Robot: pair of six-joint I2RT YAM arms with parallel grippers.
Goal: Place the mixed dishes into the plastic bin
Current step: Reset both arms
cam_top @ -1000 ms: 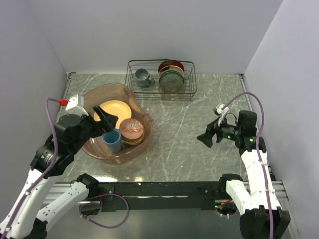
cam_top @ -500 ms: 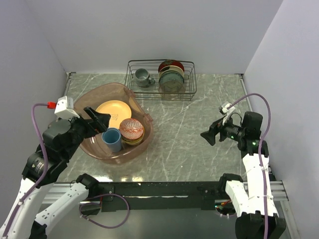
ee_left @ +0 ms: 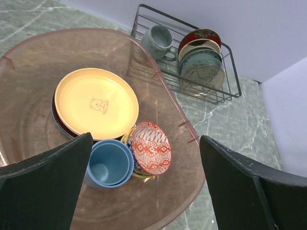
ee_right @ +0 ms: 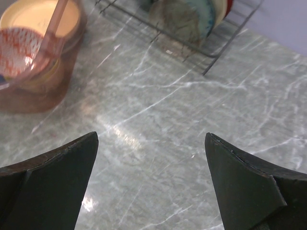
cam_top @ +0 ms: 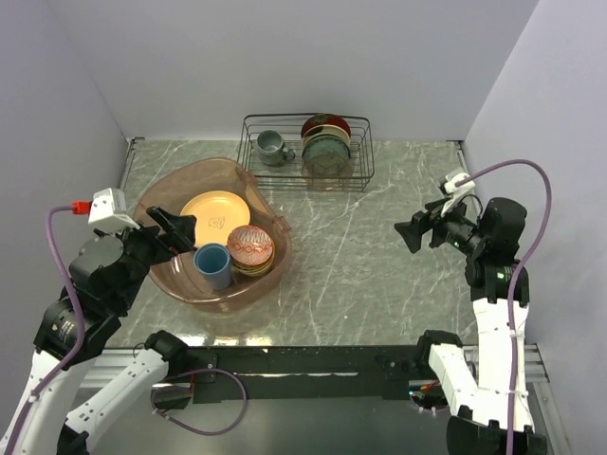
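Lower plates mostly beneath the yellow-orange plate

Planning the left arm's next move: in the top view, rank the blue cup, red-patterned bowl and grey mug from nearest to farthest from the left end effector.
1. blue cup, in the bin beside the left end effector.
2. red-patterned bowl, right of the cup.
3. grey mug, in the far wire rack.

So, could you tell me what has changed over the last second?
The left gripper, open and empty, drew back from above the blue cup toward the bin's left rim. The right gripper, also open, withdrew to the right. The dishes in the bin and the rack stayed put.
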